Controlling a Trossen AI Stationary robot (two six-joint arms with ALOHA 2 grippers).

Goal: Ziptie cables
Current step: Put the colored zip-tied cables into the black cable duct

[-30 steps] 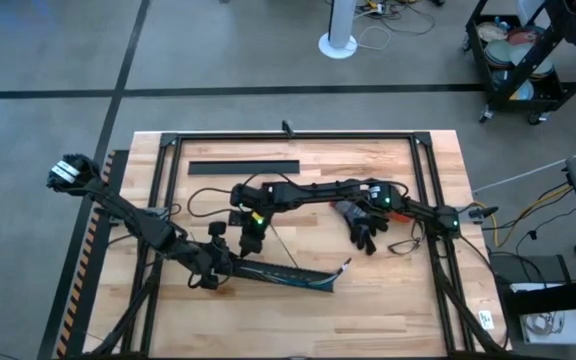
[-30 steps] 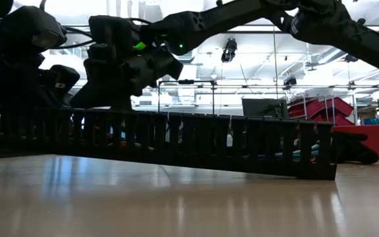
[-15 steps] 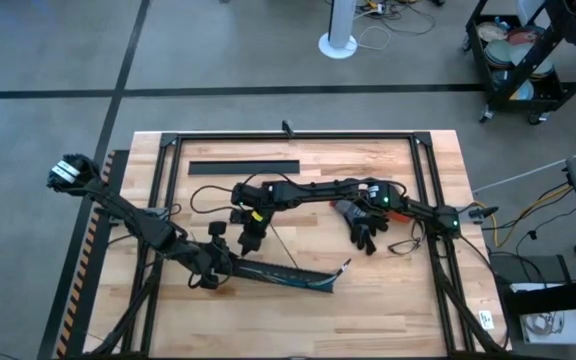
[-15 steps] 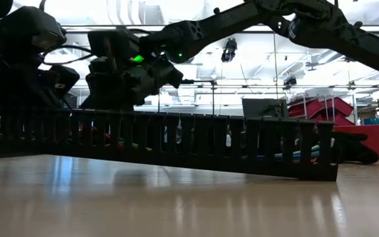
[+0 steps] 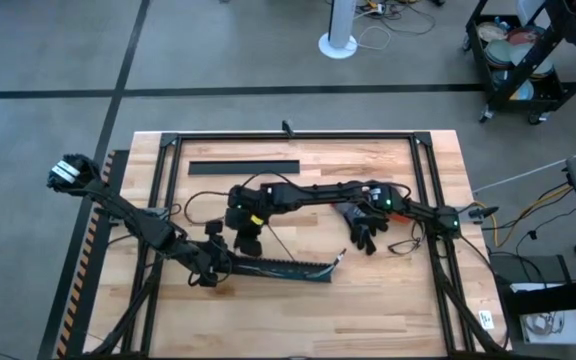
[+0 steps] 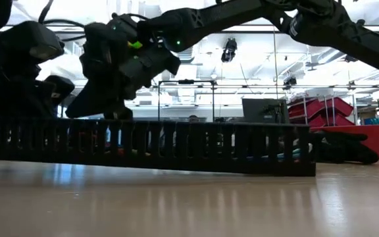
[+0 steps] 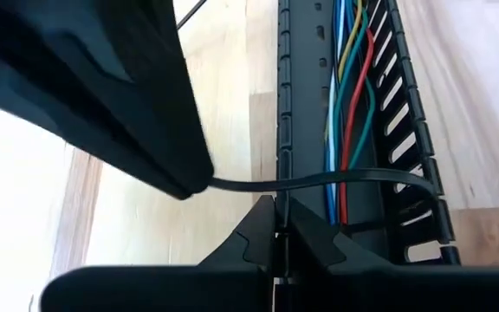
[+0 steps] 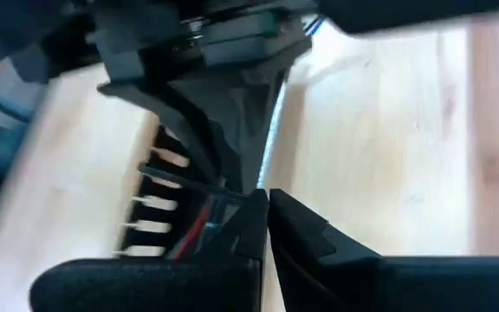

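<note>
A long black comb-toothed duct (image 5: 283, 267) lies near the table's front, with coloured cables (image 7: 346, 95) running along its inside. My left gripper (image 5: 216, 265) is shut on the duct's left end. My right gripper (image 5: 248, 243) reaches in from the right, points down just behind that end, and is shut on a thin dark ziptie (image 7: 319, 179). The ziptie arches across the duct's open top to its toothed near wall. My left gripper pinches the duct's far side wall at the left end between its two fingers, lying along the duct from the table's left. The duct rests on the table. My right gripper has one end of the ziptie (image 7: 213, 182) at its fingertips (image 7: 176, 165), coming from above. The rest of the strip bows over the cables.
A flat black strip (image 5: 243, 167) lies at the far side. A black glove-like bundle (image 5: 363, 228) and thin loose wires (image 5: 200, 200) lie mid-table. Black frame rails (image 5: 288, 136) border the tabletop. The wood in front of the duct (image 6: 189, 204) is bare.
The duct has swung flatter. Its right end has moved toward the far-left while its left end stayed in my left gripper. My right gripper has shifted a little toward the table's left above the duct's left end.
</note>
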